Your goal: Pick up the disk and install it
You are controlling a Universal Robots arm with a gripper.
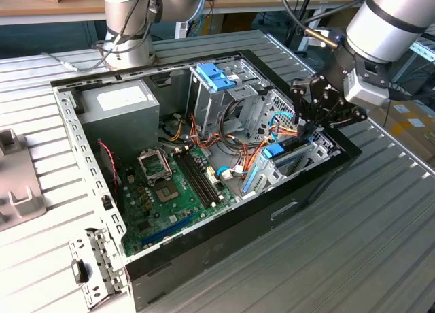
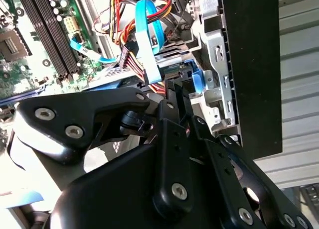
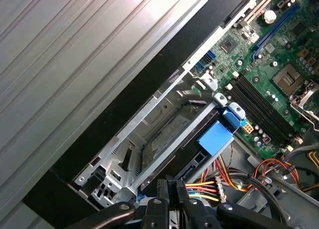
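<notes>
At the right end of the open computer case [image 1: 204,255], the gripper [image 1: 314,124] hangs low over the drive cage [image 3: 149,139]; fingers look closed with something thin between them, though that is partly hidden. The disk [image 3: 167,134] sits inside the cage, blue rail [image 3: 215,137] at its end. Risk, as I judge it: the orange and red cables [image 2: 132,55] lie just beside the fingers and could snag, or the disk could sit crooked. Arm [image 1: 387,20] reaches in from the far right, wrist angled down.

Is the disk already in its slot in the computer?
In: the disk lies inside the metal bay, with the gripper beside it.
</notes>
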